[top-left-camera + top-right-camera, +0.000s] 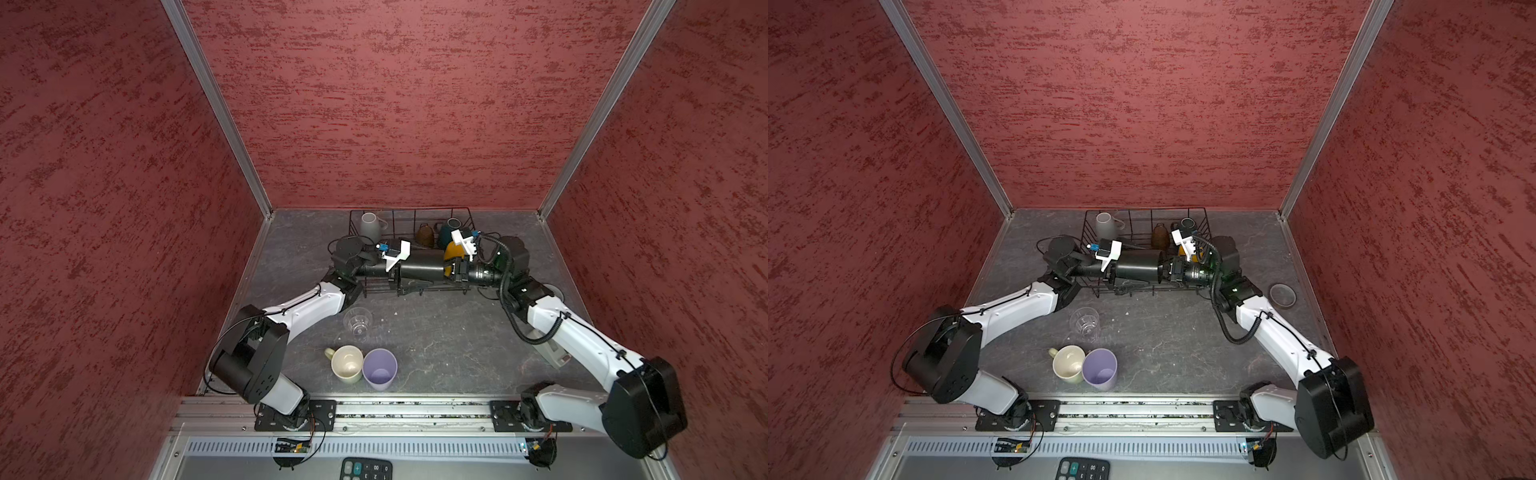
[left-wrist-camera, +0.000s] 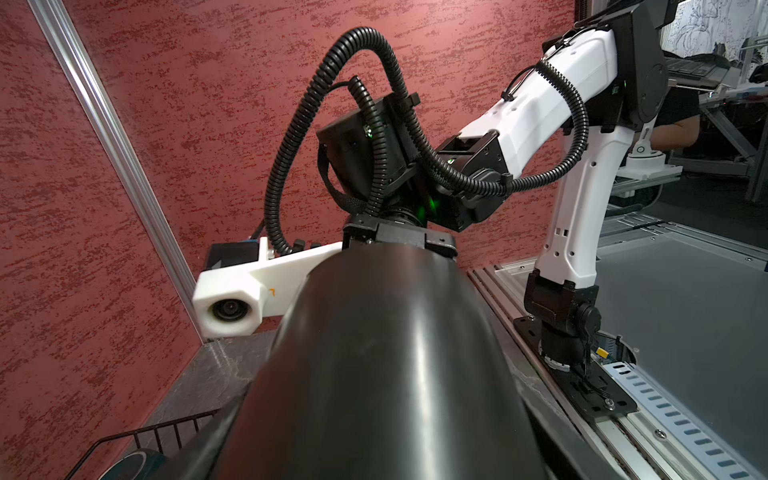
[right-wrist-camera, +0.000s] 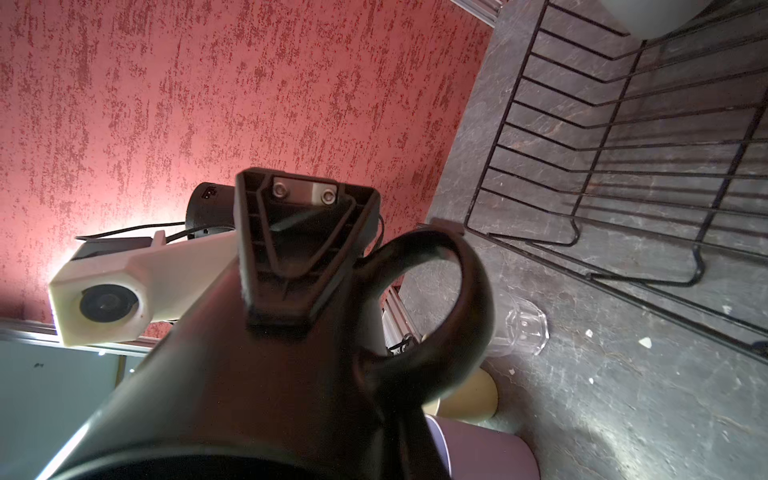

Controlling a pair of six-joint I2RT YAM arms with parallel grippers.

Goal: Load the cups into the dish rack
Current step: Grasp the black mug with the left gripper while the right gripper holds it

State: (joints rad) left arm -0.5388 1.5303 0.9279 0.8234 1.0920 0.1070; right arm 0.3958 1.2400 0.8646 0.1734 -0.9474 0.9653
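Observation:
A black mug (image 1: 419,268) (image 1: 1138,266) hangs on its side over the front of the dish rack (image 1: 411,216) (image 3: 623,124), between both grippers. My right gripper (image 1: 455,270) is shut on its rim end. My left gripper (image 1: 397,270) straddles the base end; one of its fingers (image 3: 299,249) lies on the wall beside the handle, and its own view is filled by the mug (image 2: 386,353). Grey (image 1: 370,227), brown (image 1: 424,236), teal (image 1: 451,228) and yellow (image 1: 451,253) mugs sit in the rack. A clear glass (image 1: 357,322), a pale-green mug (image 1: 347,363) and a lilac tumbler (image 1: 379,369) stand on the table.
A tape roll (image 1: 1282,295) lies right of the rack and a grey tape dispenser (image 1: 552,355) sits under the right arm. Red walls close in on three sides. A calculator (image 1: 365,469) lies beyond the front rail.

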